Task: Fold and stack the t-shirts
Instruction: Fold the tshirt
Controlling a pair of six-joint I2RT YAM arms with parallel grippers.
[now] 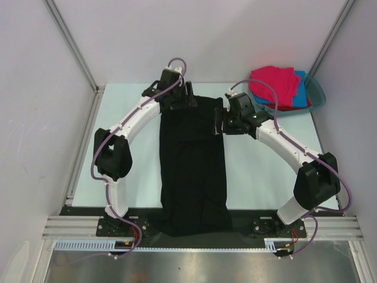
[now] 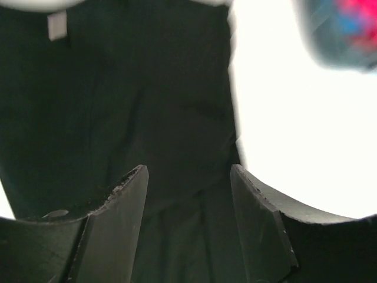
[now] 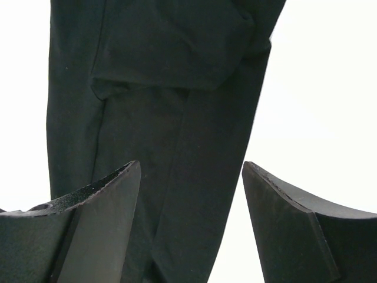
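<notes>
Top external view: the black t-shirt point(image 1: 193, 171) is laid as a long folded strip down the counter point(image 1: 135, 177).
Left tool point(image 1: 187, 97): spread, empty, over the strip's far left corner.
Right tool point(image 1: 221, 121): spread, empty, beside its far right edge.
Risk: only the top layer may be pinched and the fold dragged open; cloth contact perhaps not made, the left wrist view being blurred.
Other t-shirts point(image 1: 277, 85): heaped in the basin point(image 1: 315, 94).
</notes>
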